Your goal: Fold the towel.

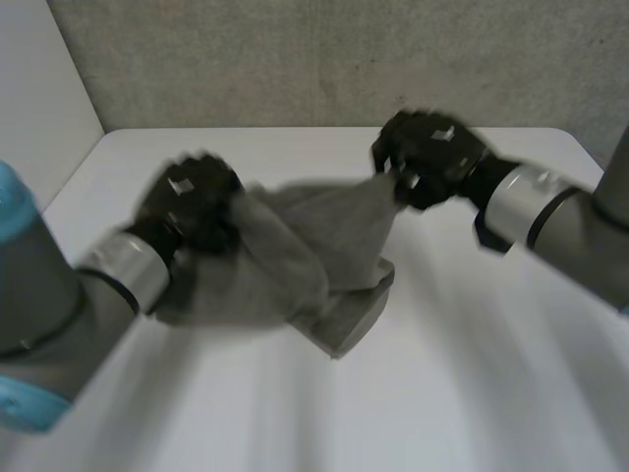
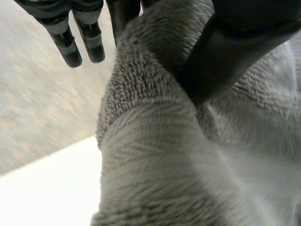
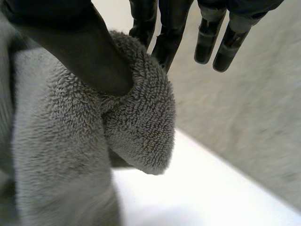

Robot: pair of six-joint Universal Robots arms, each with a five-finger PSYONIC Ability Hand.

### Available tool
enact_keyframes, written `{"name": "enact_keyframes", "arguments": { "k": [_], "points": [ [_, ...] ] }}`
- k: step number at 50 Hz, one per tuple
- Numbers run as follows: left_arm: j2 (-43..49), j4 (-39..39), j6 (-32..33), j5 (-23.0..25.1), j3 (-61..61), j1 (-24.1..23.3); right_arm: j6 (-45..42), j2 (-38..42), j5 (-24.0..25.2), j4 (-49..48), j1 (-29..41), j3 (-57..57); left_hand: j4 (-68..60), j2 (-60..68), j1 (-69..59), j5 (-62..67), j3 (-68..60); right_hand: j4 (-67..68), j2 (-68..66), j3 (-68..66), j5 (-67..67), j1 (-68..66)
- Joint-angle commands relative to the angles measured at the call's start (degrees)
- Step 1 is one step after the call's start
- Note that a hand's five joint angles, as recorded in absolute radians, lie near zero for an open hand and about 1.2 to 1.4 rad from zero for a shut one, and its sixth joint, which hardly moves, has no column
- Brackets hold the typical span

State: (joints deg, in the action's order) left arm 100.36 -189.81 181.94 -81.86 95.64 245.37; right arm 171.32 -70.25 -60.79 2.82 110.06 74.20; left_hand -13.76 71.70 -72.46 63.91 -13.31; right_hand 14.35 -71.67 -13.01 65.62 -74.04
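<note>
We grip the grey towel (image 1: 329,236) with left hand (image 1: 192,202) and right hand (image 1: 428,157), each pinching its raised edge above the bench (image 1: 472,393), probably to fold it over.

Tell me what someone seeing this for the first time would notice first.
A fluffy grey towel hangs stretched above the white table, its lower fold resting on it. The left hand pinches one end under its thumb, and the right hand pinches the other end, farther back.
</note>
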Motion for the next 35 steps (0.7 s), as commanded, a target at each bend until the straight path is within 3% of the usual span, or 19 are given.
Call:
{"name": "enact_keyframes", "arguments": {
  "k": [1,3,4,5,6,7,8,9,12,23,28,29,35],
  "points": [
    [4.9,1.1,-0.7,3.2,-7.7,6.9,-3.8,13.5,0.9,0.5,-3.5,-13.5,3.8,8.3,-7.5,6.1,3.3,-4.4,-8.3,3.0,4.4,-6.0],
    [10.5,2.8,0.3,3.3,-9.9,7.9,-6.2,15.4,0.6,0.6,-3.7,-13.9,3.8,8.3,-7.5,6.1,3.3,-4.4,-8.3,3.0,4.4,-6.0],
    [10.6,2.8,0.3,3.3,-9.9,7.9,-9.3,16.4,-0.5,0.5,-3.7,-13.7,3.8,8.3,-7.5,6.1,3.3,-4.4,3.4,3.0,-7.4,5.8],
    [12.3,3.7,1.1,3.4,-10.5,8.1,-9.3,16.4,-0.5,0.5,-3.7,-13.7,3.8,8.3,-7.5,6.1,3.3,-4.4,3.6,3.0,-7.5,5.9],
    [13.6,4.6,1.9,3.4,-10.8,8.4,-12.6,16.5,-2.6,0.5,-3.7,-12.9,3.8,-9.3,10.1,-11.5,3.3,-4.4,31.7,3.0,-35.6,34.1],
    [13.6,4.6,1.9,3.4,-10.8,8.4,-14.7,16.1,-5.2,0.3,-3.6,-11.8,3.8,-9.5,10.3,-11.7,3.3,-4.4,54.0,3.0,-57.9,56.3],
    [14.2,5.2,2.7,3.4,-10.8,8.6,-14.7,16.1,-5.2,0.3,-3.6,-11.8,3.8,-39.6,40.4,-41.9,3.3,-4.4,54.2,3.0,-58.1,56.6],
    [14.2,5.6,3.1,3.2,-10.7,8.6,-15.7,15.2,-7.2,0.4,-3.3,-10.2,3.8,-55.3,56.0,-57.5,3.3,-4.4,61.7,3.0,-65.6,64.0],
    [13.3,5.5,3.2,2.8,-10.1,8.5,-14.8,11.1,-9.6,0.3,-2.5,-5.7,3.8,-57.8,58.5,-60.0,3.3,-4.4,61.7,3.0,-65.6,64.0],
    [5.0,5.2,3.5,3.6,-1.9,7.7,-9.8,-3.7,-10.0,-1.9,0.5,15.1,3.8,-56.9,57.7,-59.2,3.3,-4.4,61.7,3.0,-65.6,64.0],
    [1.4,5.2,3.6,4.2,4.6,5.0,-9.5,-5.3,-9.4,-1.4,3.1,20.7,3.8,-55.6,56.4,-57.8,3.3,-4.4,61.7,3.0,-65.6,64.0],
    [1.4,5.2,3.6,4.2,4.6,4.9,-9.4,-5.2,-9.4,-1.2,4.4,21.7,3.8,-55.6,56.4,-57.8,3.3,-4.4,56.6,3.0,-60.5,59.0],
    [1.3,5.2,3.6,4.7,10.4,-1.7,-9.5,-1.2,-9.8,-1.2,6.8,21.9,3.8,-52.1,52.8,-54.3,3.3,-4.4,52.7,3.0,-56.6,55.0]
  ]
}}
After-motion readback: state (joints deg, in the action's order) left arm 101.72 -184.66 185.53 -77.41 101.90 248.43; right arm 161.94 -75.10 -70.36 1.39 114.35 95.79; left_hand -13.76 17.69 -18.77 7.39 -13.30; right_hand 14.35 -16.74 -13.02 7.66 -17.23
